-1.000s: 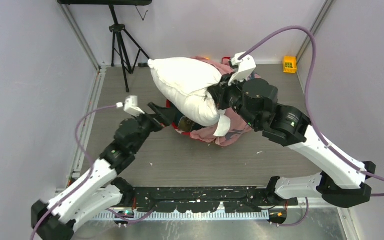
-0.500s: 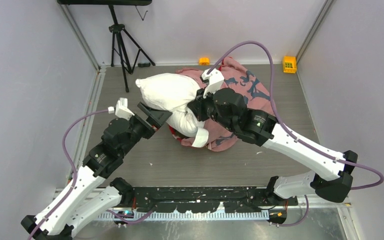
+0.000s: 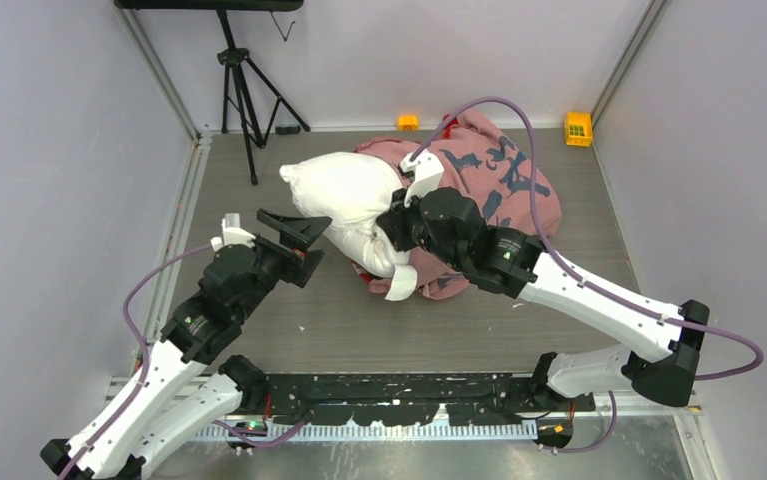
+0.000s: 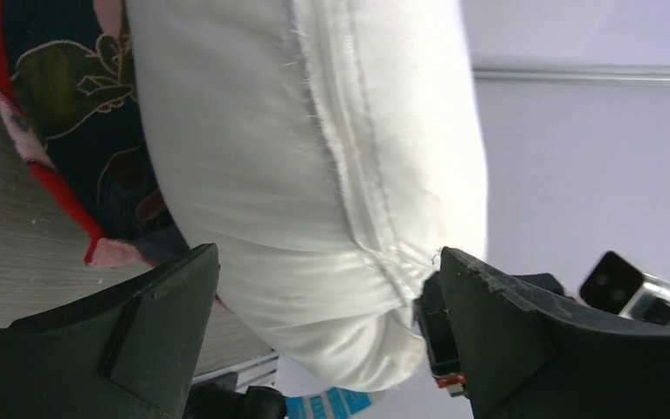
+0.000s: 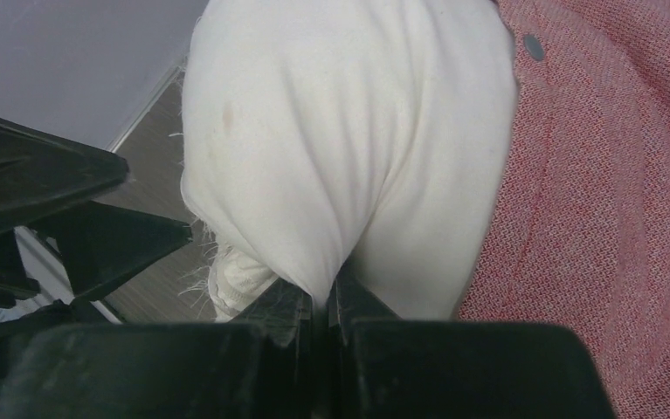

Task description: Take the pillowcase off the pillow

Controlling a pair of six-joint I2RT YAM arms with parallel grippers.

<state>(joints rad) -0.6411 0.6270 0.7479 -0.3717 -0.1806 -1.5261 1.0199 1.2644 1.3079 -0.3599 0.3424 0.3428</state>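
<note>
Grey wood-grain tabletop (image 3: 289, 335) enclosed by pale walls (image 3: 59, 150); along its far edge stand a black tripod (image 3: 244, 95), a small orange item (image 3: 408, 122) and a yellow block (image 3: 578, 127), all but the orange item well apart from the cloth

Centre: the pillow (image 3: 344, 190), plain white, lies to the left of the pillowcase (image 3: 509, 180), which spreads pink side up with grey-blue blotches toward the far right. From my left wrist the pillowcase's dark printed face with its red edge shows as a broad patch beside the pillow.

My right pincer (image 5: 318, 301) is clamped on a fold of the white pillow fabric, with the pink weave just beside it. My right arm (image 3: 579, 295) lies across the pillowcase and hides where pillow and cover meet, so I cannot tell how much of the pillow is inside.

My left pincer (image 3: 314, 242) is spread wide just left of the pillow. In its wrist view the pillow's seamed end sits between the two fingers (image 4: 139, 340); I cannot tell whether either one touches it.

Compared with one second ago: the pillow has come down from its raised place near the far wall and shifted left, more of the pillowcase's pink side is uncovered at the far right, my right arm has stretched leftward, and its purple cable (image 3: 499, 102) arcs lower. My left pincer has drawn nearer to me and stayed wide open
</note>
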